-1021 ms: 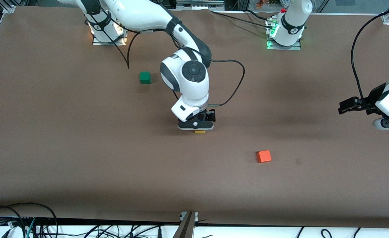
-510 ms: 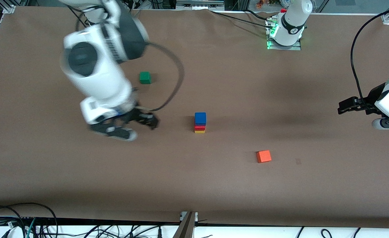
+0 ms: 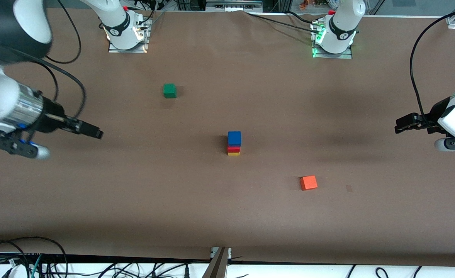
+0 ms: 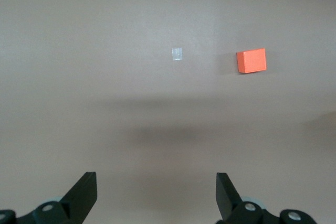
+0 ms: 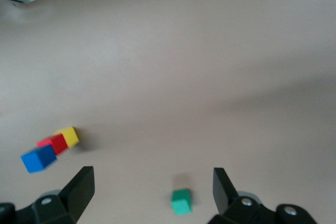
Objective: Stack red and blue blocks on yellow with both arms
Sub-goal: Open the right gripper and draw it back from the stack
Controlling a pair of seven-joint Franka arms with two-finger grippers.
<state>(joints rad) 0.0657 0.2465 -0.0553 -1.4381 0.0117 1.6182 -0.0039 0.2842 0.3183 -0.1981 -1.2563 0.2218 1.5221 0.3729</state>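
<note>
Blue block (image 3: pixel 234 137) atop red block (image 3: pixel 233 148), yellow cube (image 3: pixel 233 153) underneath.

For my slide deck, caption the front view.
Blue cube on red cube on yellow cube; both end effectors, left and right, empty.

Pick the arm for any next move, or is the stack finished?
Neither. The blue block sits on the red block on the yellow block. The left gripper and right gripper hang open at the table's ends.
</note>
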